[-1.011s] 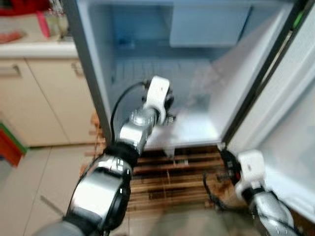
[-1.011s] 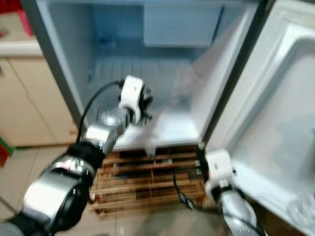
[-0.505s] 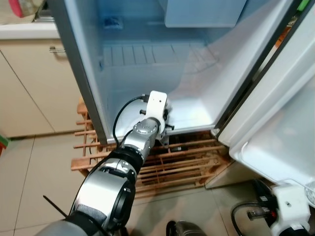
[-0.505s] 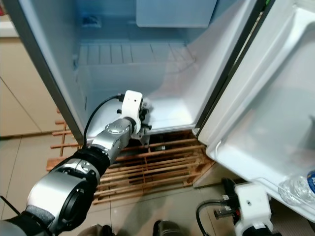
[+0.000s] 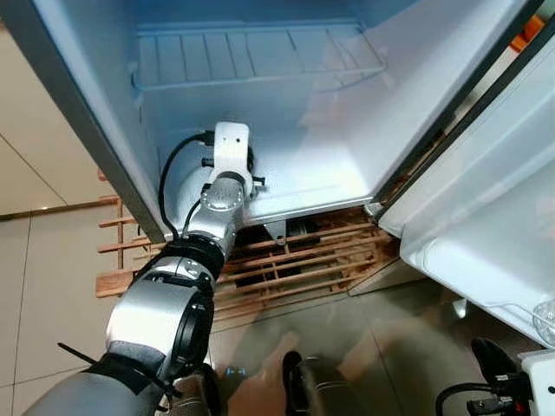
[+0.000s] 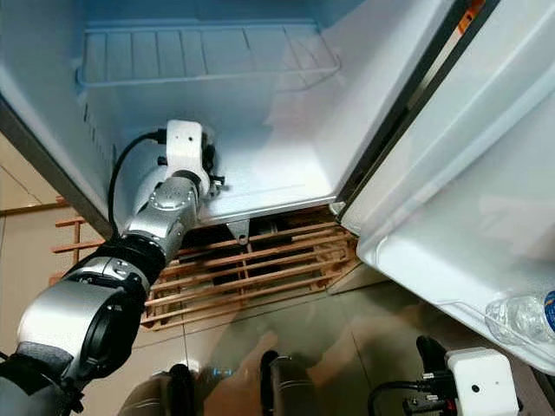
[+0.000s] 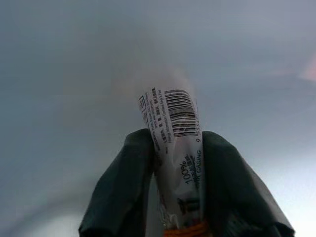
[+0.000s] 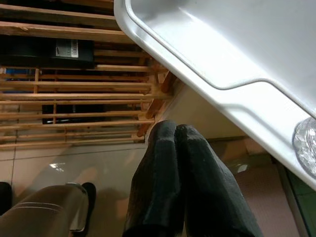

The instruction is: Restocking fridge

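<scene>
The fridge [image 5: 347, 104] stands open on a slatted wooden pallet [image 5: 295, 269], its door [image 6: 486, 199] swung out to the robot's right, and the left arm reaches into its bottom compartment just above the white floor. In the left wrist view the left gripper [image 7: 177, 148] is clamped on a slim wrapped packet [image 7: 174, 143], which stands up between the two black fingers [image 7: 123, 192] against the pale fridge wall; its wrapper carries a barcode, the digits "9 5555", the words "100%" and "CASING", lines of print too small to read, and an orange band at the bottom. From the head views the packet cannot be made out, hidden beyond the white wrist. A wire shelf [image 5: 260, 52] spans the compartment above. The right gripper [image 8: 175, 133] hangs low by the door's lower edge, its fingers pressed together with nothing between them. That wrist view looks down on the pallet, a black box [image 8: 47, 52] with a white label beneath the slats, and the tiled floor [image 8: 98, 173]. A clear plastic bottle [image 6: 520, 316] lies in the door shelf.
</scene>
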Motion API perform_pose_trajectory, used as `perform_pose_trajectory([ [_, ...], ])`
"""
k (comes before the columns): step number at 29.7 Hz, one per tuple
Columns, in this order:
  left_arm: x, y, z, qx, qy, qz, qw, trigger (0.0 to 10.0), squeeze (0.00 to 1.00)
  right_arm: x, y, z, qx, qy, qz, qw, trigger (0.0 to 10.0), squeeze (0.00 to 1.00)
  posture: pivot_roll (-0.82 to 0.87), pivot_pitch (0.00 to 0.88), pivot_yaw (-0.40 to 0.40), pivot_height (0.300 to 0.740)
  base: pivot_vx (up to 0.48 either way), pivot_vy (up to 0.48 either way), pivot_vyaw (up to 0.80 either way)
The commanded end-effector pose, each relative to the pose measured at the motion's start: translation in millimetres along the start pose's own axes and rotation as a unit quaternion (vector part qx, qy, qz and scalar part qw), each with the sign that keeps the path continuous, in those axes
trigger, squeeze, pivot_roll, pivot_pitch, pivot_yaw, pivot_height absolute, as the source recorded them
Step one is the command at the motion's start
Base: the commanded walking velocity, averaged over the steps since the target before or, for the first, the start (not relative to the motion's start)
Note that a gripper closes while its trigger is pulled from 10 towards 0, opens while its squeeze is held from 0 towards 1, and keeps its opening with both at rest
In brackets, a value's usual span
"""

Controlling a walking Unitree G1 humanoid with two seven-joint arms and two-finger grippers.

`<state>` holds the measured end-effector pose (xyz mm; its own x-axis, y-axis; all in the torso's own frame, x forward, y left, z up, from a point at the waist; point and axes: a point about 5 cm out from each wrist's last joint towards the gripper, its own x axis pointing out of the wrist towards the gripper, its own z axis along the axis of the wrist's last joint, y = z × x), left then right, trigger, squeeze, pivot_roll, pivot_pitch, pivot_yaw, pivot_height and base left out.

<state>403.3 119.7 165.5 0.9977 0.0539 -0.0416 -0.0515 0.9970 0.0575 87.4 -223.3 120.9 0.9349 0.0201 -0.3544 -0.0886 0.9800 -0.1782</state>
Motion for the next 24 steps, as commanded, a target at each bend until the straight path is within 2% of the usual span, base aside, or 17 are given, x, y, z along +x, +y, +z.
perform_pose_trajectory([
  [1,1.3,10.1,1.6,-0.005,-0.004,0.036,0.999,10.0,1.00,-4.5,0.6,-3.0,0.003,0.016,-0.005,1.000,10.0,0.00,-0.41,0.316,-0.110,0.740,0.000,0.000,0.00],
  [3,4.2,23.4,14.9,0.005,-0.036,0.071,0.997,10.0,1.00,-3.1,3.1,-3.3,0.005,0.016,-0.005,1.000,10.0,0.00,-0.40,0.315,-0.105,0.740,0.000,0.000,0.00],
  [9,6.1,30.1,22.9,0.008,-0.051,0.073,0.996,10.0,1.00,6.6,8.9,-0.5,0.010,0.006,0.004,1.000,10.0,0.00,-0.36,0.308,-0.096,0.740,0.000,0.000,0.00],
  [11,6.3,24.9,14.2,-0.005,-0.014,0.051,0.999,10.0,1.00,13.6,11.6,1.1,0.006,0.000,0.012,1.000,10.0,0.00,-0.35,0.300,-0.095,0.740,0.000,0.000,0.00],
  [13,5.3,19.6,8.1,-0.005,0.001,0.033,0.999,10.0,1.00,17.5,12.0,1.6,0.007,-0.002,0.011,1.000,10.0,0.00,-0.35,0.293,-0.094,0.740,0.000,0.000,0.00],
  [19,3.1,8.8,1.1,-0.029,0.015,-0.001,0.999,10.0,1.00,22.7,14.1,2.5,0.006,-0.007,0.012,1.000,10.0,0.00,-0.34,0.274,-0.091,0.740,0.000,0.000,0.00],
  [21,3.1,7.2,1.2,-0.031,0.017,-0.005,0.999,10.0,1.00,24.0,14.4,2.6,0.006,-0.007,0.013,1.000,10.0,0.00,-0.34,0.272,-0.089,0.740,0.000,0.000,0.00],
  [22,2.2,1.2,-0.9,-0.022,0.025,-0.026,0.999,10.0,1.00,29.9,15.5,3.1,0.006,-0.012,0.014,1.000,10.0,0.00,-0.32,0.251,-0.082,0.740,0.000,0.000,0.00],
  [23,1.7,-1.4,-1.8,-0.019,0.027,-0.034,0.999,10.0,0.05,33.1,16.0,3.5,0.007,-0.015,0.015,1.000,10.0,0.00,-0.31,0.246,-0.080,0.740,0.000,0.000,0.00],
  [24,1.4,-2.0,-1.6,-0.006,0.025,-0.037,0.999,10.0,0.00,36.8,16.7,4.0,0.008,-0.018,0.016,1.000,10.0,0.00,-0.30,0.238,-0.078,0.740,0.000,0.000,0.00],
])
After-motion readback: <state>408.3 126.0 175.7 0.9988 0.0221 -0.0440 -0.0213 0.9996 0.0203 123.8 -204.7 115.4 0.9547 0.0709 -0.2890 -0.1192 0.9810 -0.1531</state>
